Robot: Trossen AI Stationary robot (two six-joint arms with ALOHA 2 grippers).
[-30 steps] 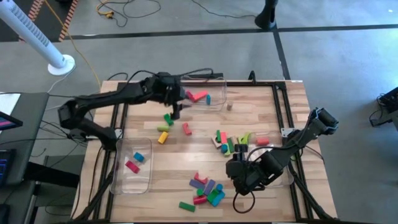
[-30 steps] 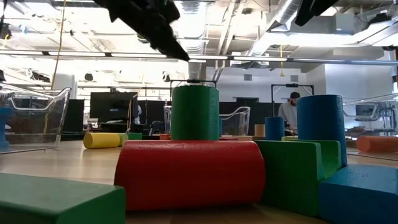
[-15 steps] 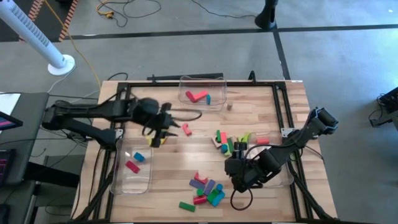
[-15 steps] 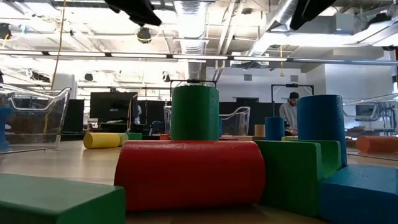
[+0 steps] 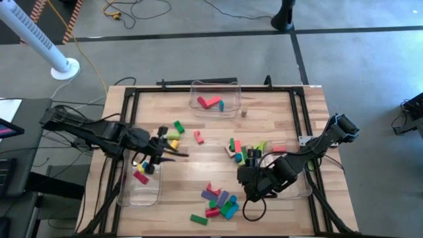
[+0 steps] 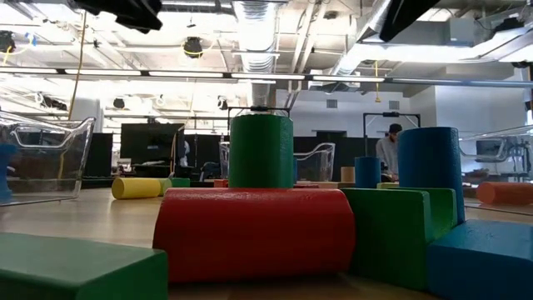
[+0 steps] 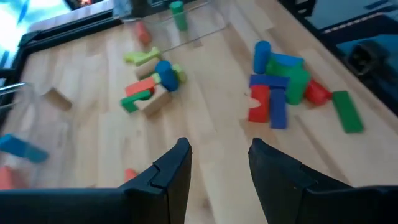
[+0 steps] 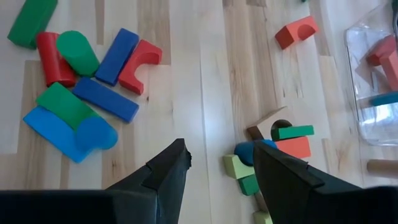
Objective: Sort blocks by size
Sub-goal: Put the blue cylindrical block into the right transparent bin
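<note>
The desk (image 5: pixel 277 112) is pale wooden planking inside a dark metal frame, standing on a grey concrete floor (image 5: pixel 198 53) crossed by a dark seam and loose cables. The low view looks across the planks into a bright workshop with ceiling ducts (image 6: pixel 250 17), strip lights, monitors and a person (image 6: pixel 387 150) standing far back. The left gripper (image 5: pixel 158 153) hangs over the far edge of a clear bin (image 5: pixel 140 175) at the desk's left side; its fingers (image 7: pixel 171 171) stand parted with bare wood between them, holding nothing. The right gripper (image 5: pixel 250 187) sits well above the planks, its fingers (image 8: pixel 168 171) likewise apart and empty. The blocks (image 5: pixel 218 201) lie scattered: one cluster just beside the right fingers, another (image 5: pixel 244 151) just beyond them, a few (image 5: pixel 175 132) near the left fingers. A pink and a blue piece rest in the bin under the left fingers, and more lie in a second clear bin (image 5: pixel 215 99) at the far edge.
</note>
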